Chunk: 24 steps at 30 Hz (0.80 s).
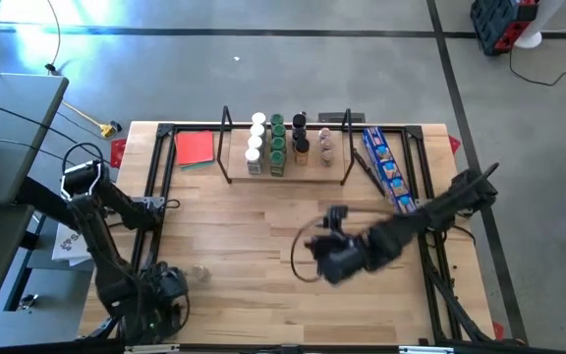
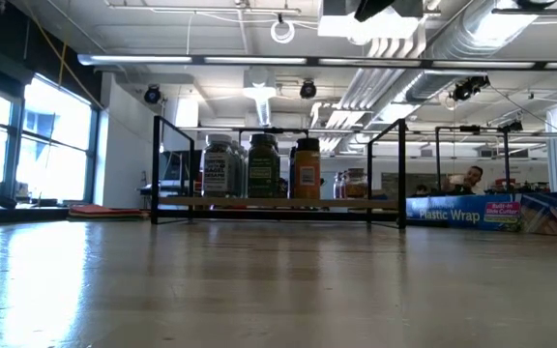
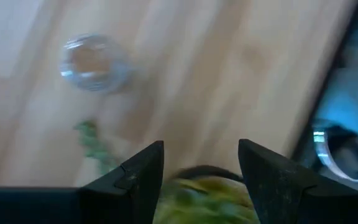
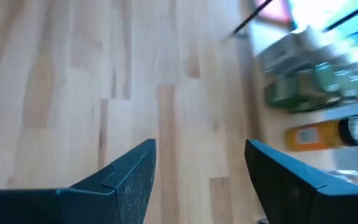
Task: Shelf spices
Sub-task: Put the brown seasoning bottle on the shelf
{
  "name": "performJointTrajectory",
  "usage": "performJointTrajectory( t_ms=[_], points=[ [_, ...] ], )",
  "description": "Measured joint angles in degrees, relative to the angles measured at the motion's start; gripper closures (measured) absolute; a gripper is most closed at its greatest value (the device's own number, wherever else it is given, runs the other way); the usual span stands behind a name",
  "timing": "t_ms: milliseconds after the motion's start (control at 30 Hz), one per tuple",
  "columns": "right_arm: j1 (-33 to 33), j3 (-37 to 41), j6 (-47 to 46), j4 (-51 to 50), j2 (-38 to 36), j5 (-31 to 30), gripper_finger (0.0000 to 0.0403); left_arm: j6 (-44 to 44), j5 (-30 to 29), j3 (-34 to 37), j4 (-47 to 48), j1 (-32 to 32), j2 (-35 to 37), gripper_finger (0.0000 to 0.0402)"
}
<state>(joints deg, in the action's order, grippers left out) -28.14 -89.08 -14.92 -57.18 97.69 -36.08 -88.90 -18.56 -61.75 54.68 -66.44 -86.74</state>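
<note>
The shelf (image 1: 288, 175) (image 2: 278, 201) stands at the table's far edge, a wooden board with black wire uprights. Several spice jars (image 1: 278, 143) (image 2: 262, 166) (image 4: 316, 87) stand on it in rows. One clear-topped jar (image 1: 199, 273) (image 3: 94, 62) stands alone on the table near the near-left corner. My left gripper (image 1: 165, 285) (image 3: 201, 146) is open just left of that jar, with a blurred green-yellow thing (image 3: 204, 193) between its fingers. My right gripper (image 1: 330, 231) (image 4: 201, 144) hangs open over bare wood at mid-table, short of the shelf. My left gripper stands with a finger (image 3: 145, 168) on either side of the green-yellow thing. I cannot tell whether it touches it.
A flat red square (image 1: 195, 147) lies left of the shelf. A long blue box (image 1: 389, 167) (image 2: 491, 211) lies right of it. A green sprig (image 3: 92, 140) lies by the left gripper. Black frame rails (image 1: 155, 187) run along both table sides. A person (image 2: 467, 179) shows in the room behind.
</note>
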Motion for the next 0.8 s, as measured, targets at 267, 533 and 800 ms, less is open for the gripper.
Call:
performJointTrajectory(
  t_ms=[267, 533, 800],
  points=[
    [-4.3, 0.0, -7.6, -3.3, 2.6, -12.9, 0.0162, 3.9, 6.4, 8.3, 2.8, 7.6, 0.2, 0.0237],
    [-1.5, 0.0, -7.5, -3.6, 2.6, -11.9, 0.0162, 15.7, 11.2, 15.5, -6.9, 14.0, 0.5, 0.0276],
    [-0.1, 0.1, -7.3, -3.4, 2.9, -11.6, 0.0162, 23.2, 5.0, 20.4, -12.9, 20.5, 0.5, 0.0301]
  ],
)
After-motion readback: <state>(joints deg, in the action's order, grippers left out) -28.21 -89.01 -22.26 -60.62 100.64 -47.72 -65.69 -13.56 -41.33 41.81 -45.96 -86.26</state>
